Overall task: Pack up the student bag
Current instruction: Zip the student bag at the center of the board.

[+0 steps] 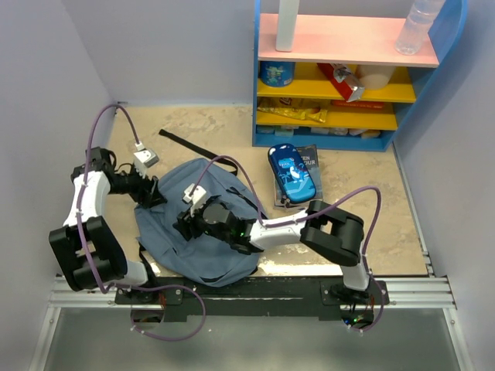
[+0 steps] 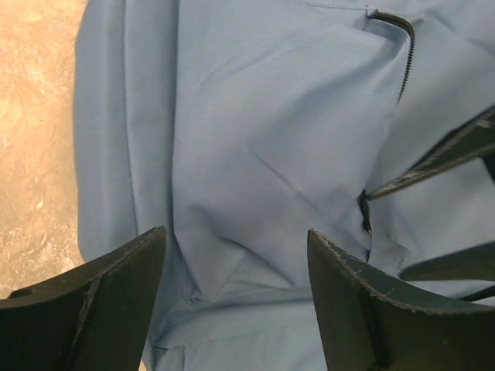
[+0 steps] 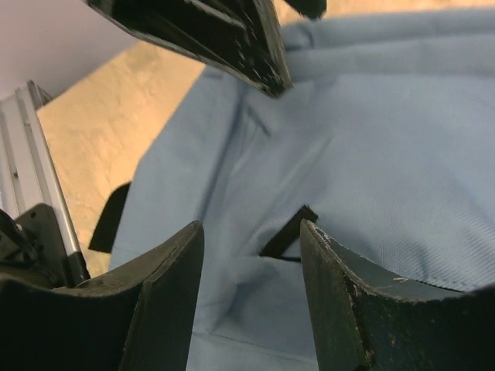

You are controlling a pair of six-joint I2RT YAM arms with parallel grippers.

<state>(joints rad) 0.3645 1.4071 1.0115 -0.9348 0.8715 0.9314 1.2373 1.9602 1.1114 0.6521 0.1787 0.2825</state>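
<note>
Left fingers point(image 2: 100, 301) and right fingers point(image 3: 363, 309) both stand spread and empty just above the backpack point(image 1: 174, 251), which lies flat on the table point(image 1: 394, 232) between the arms. Opening it seems the step in hand. Next, one arm likely must catch the zipper point(image 2: 408, 46) while the other pins fabric.

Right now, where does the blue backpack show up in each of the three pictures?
Top external: student bag at low centre of the picture.
Left wrist: student bag fills nearly the whole frame.
Right wrist: student bag fills centre and right.
Shared landmark: sandy table beside it, at left in both wrist views.
</note>
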